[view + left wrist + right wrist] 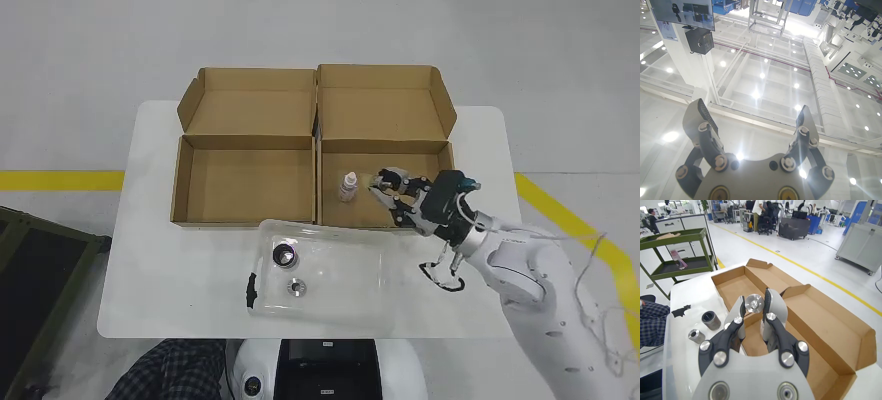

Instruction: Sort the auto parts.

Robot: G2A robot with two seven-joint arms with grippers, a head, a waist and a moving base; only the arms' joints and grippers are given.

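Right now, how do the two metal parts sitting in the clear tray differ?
The dark sleeve is taller and dull; the shiny bushing is shorter and bright. The sleeve's bore is wide, the bushing's narrow. Both stand upright in the clear tray.

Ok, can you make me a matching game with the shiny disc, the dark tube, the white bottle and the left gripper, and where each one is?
Things:
1. disc
2. dark tube
3. white bottle
4. left gripper

Places or states:
A. in the tray
B. open, holding nothing
C. held in the right gripper
D. in a box

Pairs: 1-C, 2-A, 3-D, 4-B.
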